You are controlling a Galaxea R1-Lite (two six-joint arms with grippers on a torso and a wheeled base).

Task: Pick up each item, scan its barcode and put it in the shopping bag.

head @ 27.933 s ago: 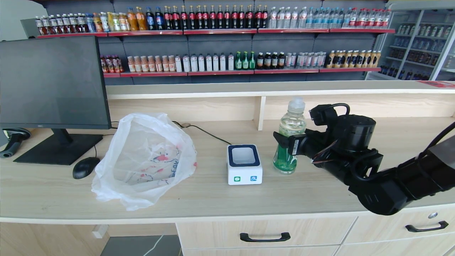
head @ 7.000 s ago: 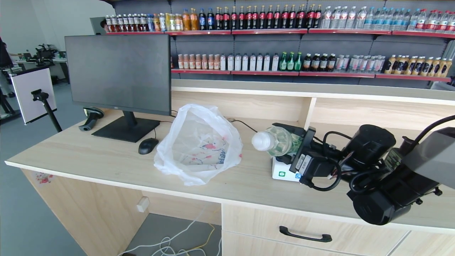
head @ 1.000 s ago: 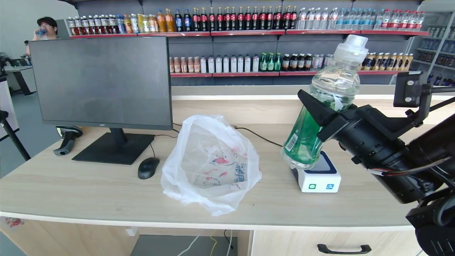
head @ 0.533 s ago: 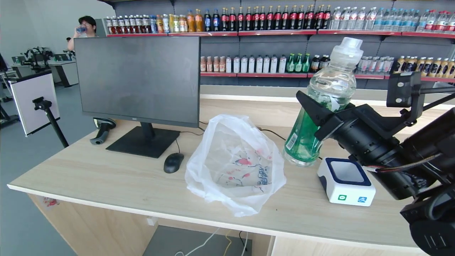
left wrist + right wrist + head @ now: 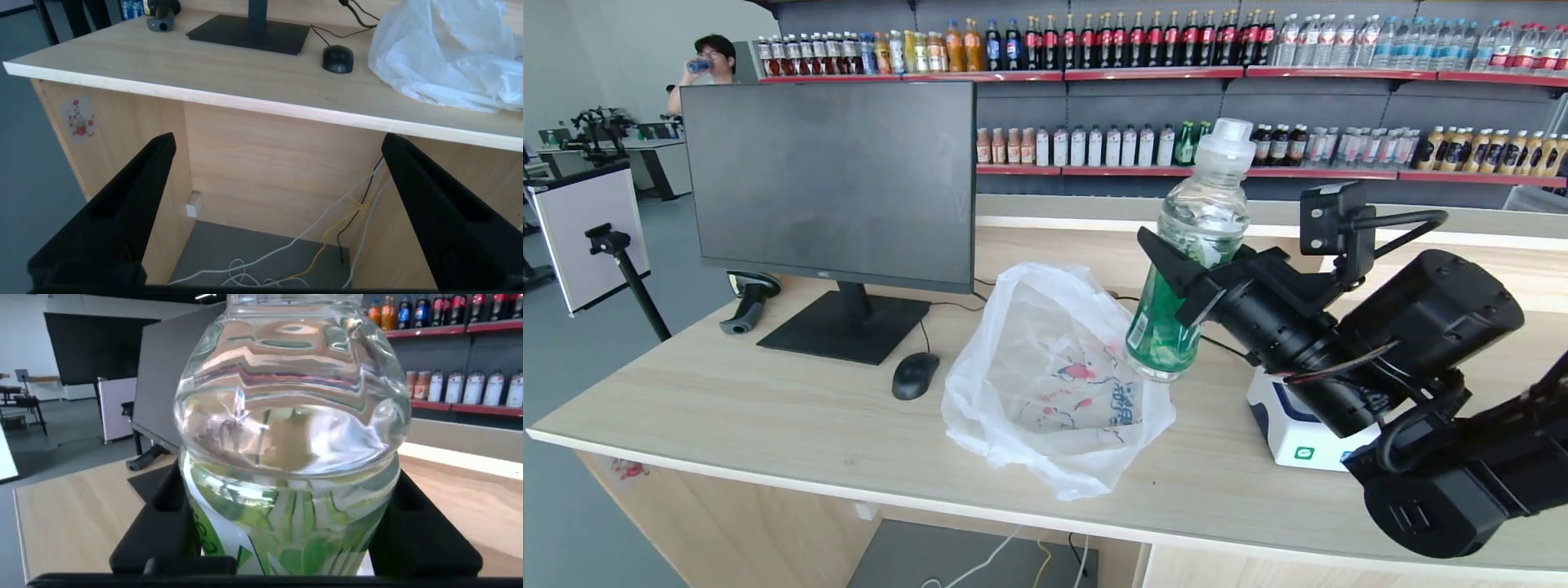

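Right gripper [image 5: 1181, 282] clamped on bottle [image 5: 1205, 214] — near upright, aloft at right edge of shopping bag [image 5: 1045, 384], left of scanner [image 5: 1290, 437]. Left gripper [image 5: 278, 216] spread wide, low before counter [image 5: 245, 86]. Likely bagging step — next: shift left over bag mouth, lower, release gently.

Shop, checkout area. Back wall carries red-edged shelves [image 5: 1160, 73] packed with rows of drink bottles [image 5: 1094, 37], grouped by kind. In front stands a light-wood checkout counter [image 5: 768, 408]. On it are a dark monitor [image 5: 829, 184], a mouse [image 5: 916, 375], a handheld barcode scanner [image 5: 747, 300] beside the monitor's foot, a small white desktop code scanner [image 5: 1286, 429] and an open plastic shopping bag [image 5: 1054, 384].
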